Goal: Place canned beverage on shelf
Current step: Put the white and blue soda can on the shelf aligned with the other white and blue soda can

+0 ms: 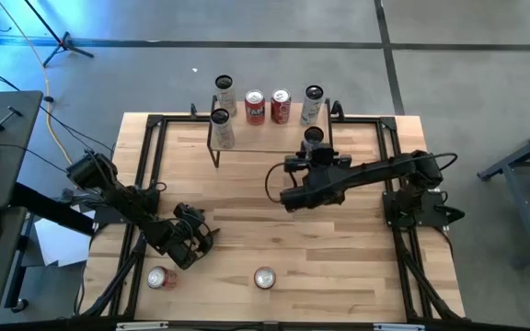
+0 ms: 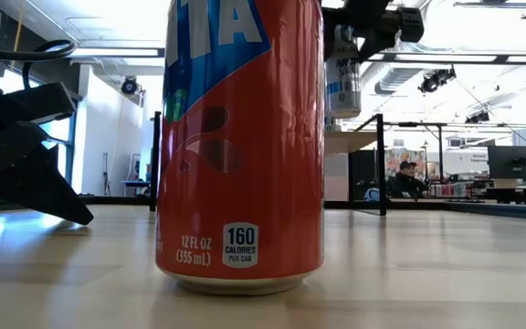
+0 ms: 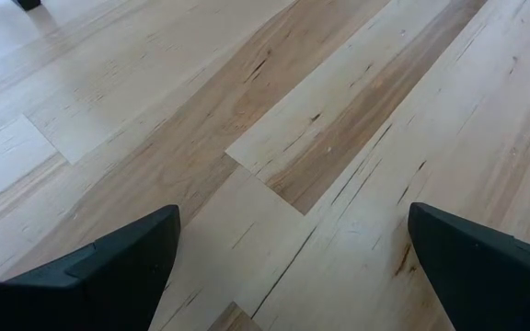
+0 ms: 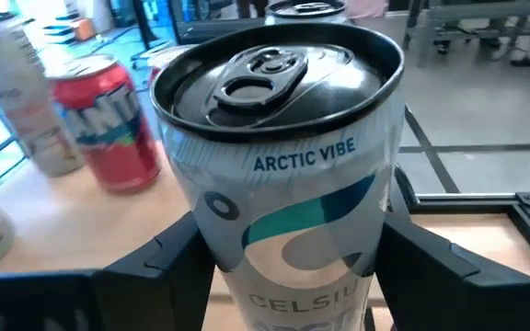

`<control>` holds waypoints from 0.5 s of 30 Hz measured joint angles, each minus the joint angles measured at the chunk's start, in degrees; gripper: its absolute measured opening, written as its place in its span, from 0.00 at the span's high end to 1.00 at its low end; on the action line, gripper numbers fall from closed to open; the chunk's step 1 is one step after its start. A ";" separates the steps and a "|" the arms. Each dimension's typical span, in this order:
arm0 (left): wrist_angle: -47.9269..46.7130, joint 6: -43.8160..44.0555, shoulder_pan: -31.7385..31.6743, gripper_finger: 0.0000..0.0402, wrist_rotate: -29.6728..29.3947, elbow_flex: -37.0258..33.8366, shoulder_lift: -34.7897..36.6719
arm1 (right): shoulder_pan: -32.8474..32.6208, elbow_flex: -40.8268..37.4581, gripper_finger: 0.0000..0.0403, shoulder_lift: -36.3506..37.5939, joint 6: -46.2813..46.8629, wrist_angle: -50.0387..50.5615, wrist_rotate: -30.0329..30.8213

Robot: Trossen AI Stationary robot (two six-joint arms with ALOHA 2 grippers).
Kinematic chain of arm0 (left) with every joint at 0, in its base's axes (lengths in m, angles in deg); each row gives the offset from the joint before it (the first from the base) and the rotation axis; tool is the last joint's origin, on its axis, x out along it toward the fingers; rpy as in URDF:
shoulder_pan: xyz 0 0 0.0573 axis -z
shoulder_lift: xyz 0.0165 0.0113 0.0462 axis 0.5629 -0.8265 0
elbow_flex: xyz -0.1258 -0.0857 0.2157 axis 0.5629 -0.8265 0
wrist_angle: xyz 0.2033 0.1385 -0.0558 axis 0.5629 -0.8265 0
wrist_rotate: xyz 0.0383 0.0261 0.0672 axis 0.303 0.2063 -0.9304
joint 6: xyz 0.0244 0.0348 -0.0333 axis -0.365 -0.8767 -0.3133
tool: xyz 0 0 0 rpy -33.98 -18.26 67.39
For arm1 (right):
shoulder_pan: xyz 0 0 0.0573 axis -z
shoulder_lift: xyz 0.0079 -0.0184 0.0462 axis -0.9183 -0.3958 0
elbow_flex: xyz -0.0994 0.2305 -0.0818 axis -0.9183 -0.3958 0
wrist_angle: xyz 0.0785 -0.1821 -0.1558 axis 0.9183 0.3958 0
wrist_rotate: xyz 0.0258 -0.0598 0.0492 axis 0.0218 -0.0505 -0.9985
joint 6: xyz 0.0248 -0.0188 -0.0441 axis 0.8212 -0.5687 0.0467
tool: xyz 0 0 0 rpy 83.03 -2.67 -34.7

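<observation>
Two arms are working over the wooden tabletop (image 1: 274,230). Right gripper (image 1: 313,147) is reaching toward the shelf (image 1: 265,133) at the far edge, its jaws clamped on a tall white Celsius can (image 4: 288,175) with a black lid, marked "ARCTIC VIBE"; the dark fingers (image 4: 168,257) are pressing both sides of the can body. In the low view the held can (image 2: 342,78) is hanging clear above the tabletop. From above it is hanging over the shelf's right end. On the shelf, two red cans (image 1: 267,108) are standing side by side in the middle, with white cans (image 1: 224,95) flanking them. Left gripper (image 1: 191,241) is hovering low over the near-left tabletop, jaws spread wide and holding nothing; bare wood is showing between its fingers (image 3: 109,267). Two more cans are standing near the front edge: a red one (image 1: 158,278) beside the left gripper and an orange Fanta can (image 1: 264,278) at centre, upright.
</observation>
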 joint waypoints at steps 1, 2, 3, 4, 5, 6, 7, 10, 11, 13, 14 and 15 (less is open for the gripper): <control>-0.01 0.00 -0.01 0.00 0.00 0.01 -0.01 | 0.46 0.00 0.42 0.00 0.70 -0.01 0.03; 0.00 0.00 0.01 0.00 0.00 0.02 -0.02 | 0.89 0.00 0.42 0.00 1.24 0.01 0.21; 0.01 0.00 0.01 0.00 0.00 0.02 0.01 | 1.25 0.00 0.42 0.00 1.97 0.01 0.62; 0.00 0.00 0.00 0.00 0.00 0.00 -0.02 | 1.57 0.00 0.42 0.00 2.37 0.00 1.24; -0.01 0.00 0.00 0.00 0.00 0.01 -0.02 | 1.77 0.00 0.42 0.00 2.92 0.02 1.81; -0.01 0.00 0.00 0.00 0.00 0.00 0.00 | 1.97 0.00 0.42 0.02 3.21 0.00 2.30; 0.01 0.00 0.01 0.00 0.00 0.00 -0.02 | 2.28 0.00 0.42 0.02 3.30 0.00 2.42; 0.00 0.00 0.00 0.00 0.00 0.00 -0.02 | 3.19 0.00 0.42 0.02 3.28 0.00 2.20; 0.01 0.00 0.01 0.00 0.00 0.00 -0.02 | 3.50 0.00 0.42 0.02 3.30 0.00 2.11; -0.01 0.00 0.01 0.00 0.00 0.02 -0.02 | 4.08 0.00 0.42 0.02 3.28 -0.02 2.10; 0.01 0.00 0.01 0.00 0.00 0.02 -0.02 | 4.33 0.00 0.42 0.02 3.30 0.00 2.08; -0.01 0.00 0.00 0.00 0.00 0.01 -0.02 | 4.62 0.00 0.42 0.02 3.30 0.00 2.08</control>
